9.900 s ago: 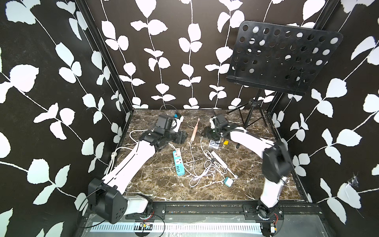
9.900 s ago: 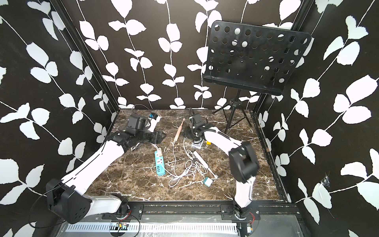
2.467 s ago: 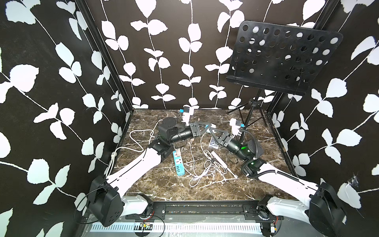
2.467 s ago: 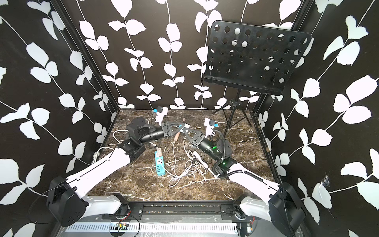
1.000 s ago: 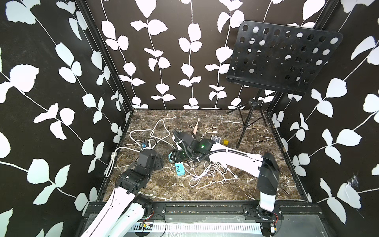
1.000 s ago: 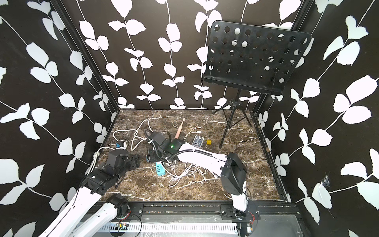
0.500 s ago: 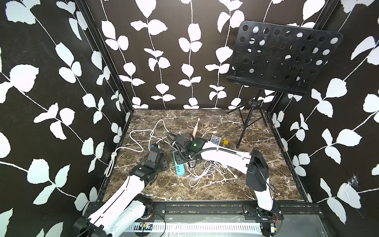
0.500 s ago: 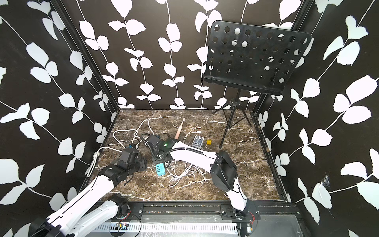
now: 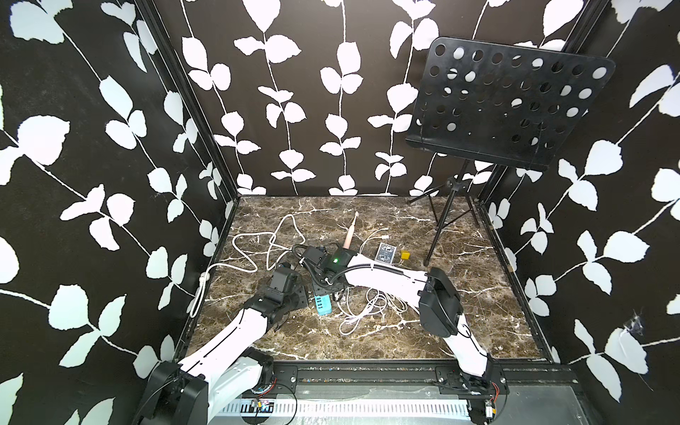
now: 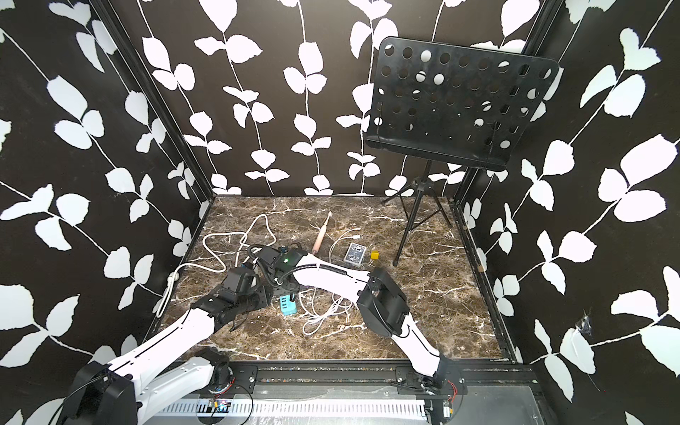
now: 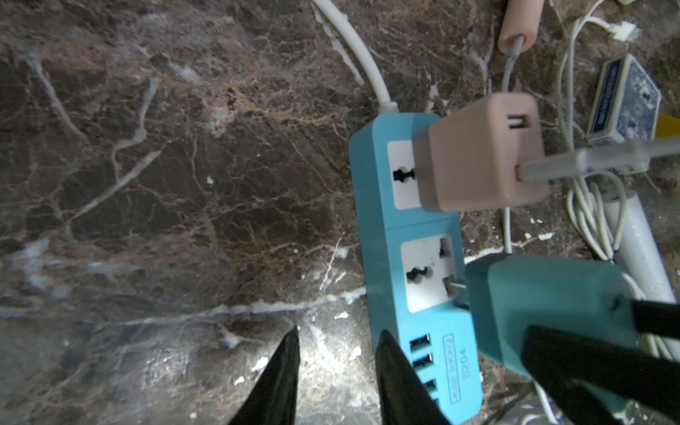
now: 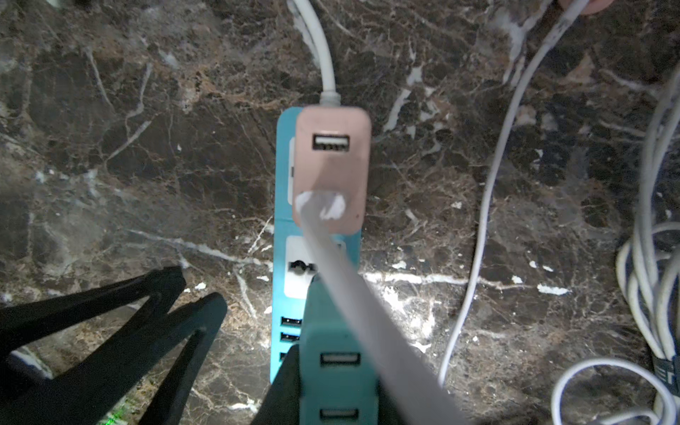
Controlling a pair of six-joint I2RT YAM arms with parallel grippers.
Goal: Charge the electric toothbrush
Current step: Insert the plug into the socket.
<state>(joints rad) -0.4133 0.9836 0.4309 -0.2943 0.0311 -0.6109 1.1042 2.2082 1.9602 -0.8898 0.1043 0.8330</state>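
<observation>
One pink adapter (image 11: 478, 154) in power strip (image 11: 375, 228), teal adapter (image 11: 544, 305) — in right pincer (image 12: 338, 386)

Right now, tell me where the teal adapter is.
In the left wrist view, the teal adapter is in the right gripper at the free socket of the blue power strip, beside the pink adapter, left of the middle of the table.
</observation>
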